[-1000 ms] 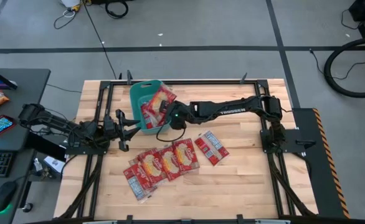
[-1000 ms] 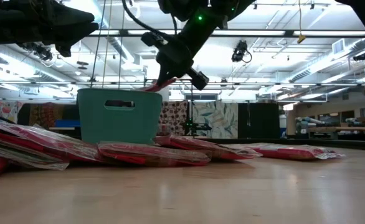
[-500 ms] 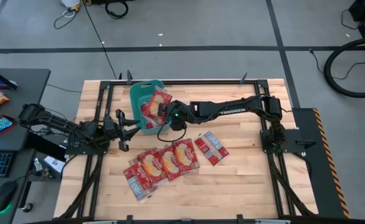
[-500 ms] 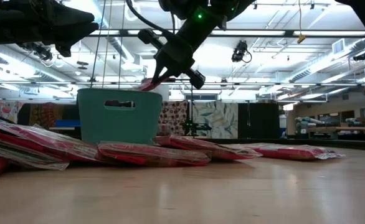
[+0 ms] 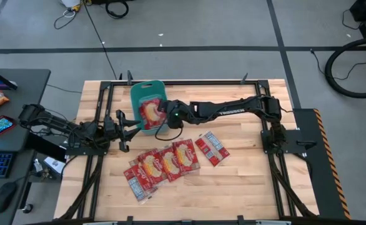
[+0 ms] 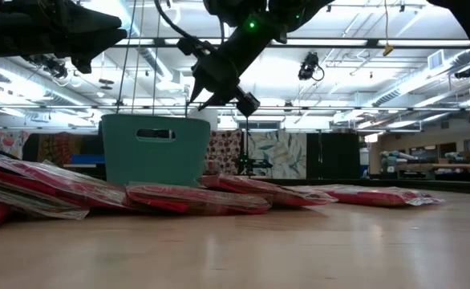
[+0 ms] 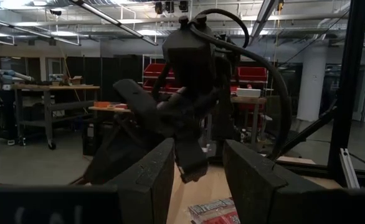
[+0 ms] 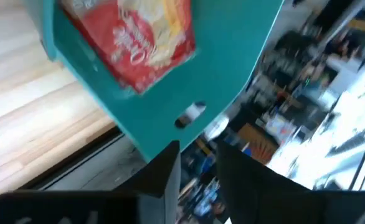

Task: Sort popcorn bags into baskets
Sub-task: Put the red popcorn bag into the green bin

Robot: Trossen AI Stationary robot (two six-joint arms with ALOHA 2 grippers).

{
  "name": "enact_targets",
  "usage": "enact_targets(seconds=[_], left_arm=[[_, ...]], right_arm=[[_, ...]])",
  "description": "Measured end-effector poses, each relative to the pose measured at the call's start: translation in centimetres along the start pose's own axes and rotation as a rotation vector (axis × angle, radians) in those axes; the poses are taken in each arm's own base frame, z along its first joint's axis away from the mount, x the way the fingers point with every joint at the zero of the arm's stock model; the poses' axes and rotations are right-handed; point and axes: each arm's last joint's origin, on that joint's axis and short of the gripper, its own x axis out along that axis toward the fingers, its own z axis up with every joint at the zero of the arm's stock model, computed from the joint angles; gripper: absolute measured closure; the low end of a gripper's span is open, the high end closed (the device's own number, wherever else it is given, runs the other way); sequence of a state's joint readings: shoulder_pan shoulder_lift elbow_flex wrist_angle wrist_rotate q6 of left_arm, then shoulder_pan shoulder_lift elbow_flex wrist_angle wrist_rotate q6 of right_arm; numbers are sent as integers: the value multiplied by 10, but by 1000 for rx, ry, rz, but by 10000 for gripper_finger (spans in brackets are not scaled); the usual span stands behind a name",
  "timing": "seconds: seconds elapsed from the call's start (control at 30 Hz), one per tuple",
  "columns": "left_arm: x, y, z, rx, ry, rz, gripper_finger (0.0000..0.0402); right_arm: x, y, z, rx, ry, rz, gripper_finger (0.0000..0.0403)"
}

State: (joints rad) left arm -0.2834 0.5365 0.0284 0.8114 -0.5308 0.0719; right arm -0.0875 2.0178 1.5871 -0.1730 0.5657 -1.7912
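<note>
Grey taped floor [image 5: 233, 31], dark desk [image 5: 20, 94], bright ceiling strip lights [image 6: 395, 80].

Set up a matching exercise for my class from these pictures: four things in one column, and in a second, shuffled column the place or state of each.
Things:
1. teal basket
2. right gripper
3. left gripper
4. popcorn bag in the basket

Places or states:
A. waiting left of the basket, fingers apart
B. lying flat inside the tub
C. above the basket's rim
D. at the table's far edge

Pairs: 1-D, 2-C, 3-A, 4-B
</note>
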Motion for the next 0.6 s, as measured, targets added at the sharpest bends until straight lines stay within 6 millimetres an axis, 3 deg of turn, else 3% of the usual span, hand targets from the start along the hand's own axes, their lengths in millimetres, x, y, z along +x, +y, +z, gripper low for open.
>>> enact_targets(seconds=[0.4, 0.6], left_arm=[[0, 0, 0, 0, 1, 0, 258], [0, 0, 0, 2, 3, 0, 258]], right_arm=[[-2, 1, -8, 254, 239, 18, 285], [-18, -4, -11, 404, 233, 12, 287]])
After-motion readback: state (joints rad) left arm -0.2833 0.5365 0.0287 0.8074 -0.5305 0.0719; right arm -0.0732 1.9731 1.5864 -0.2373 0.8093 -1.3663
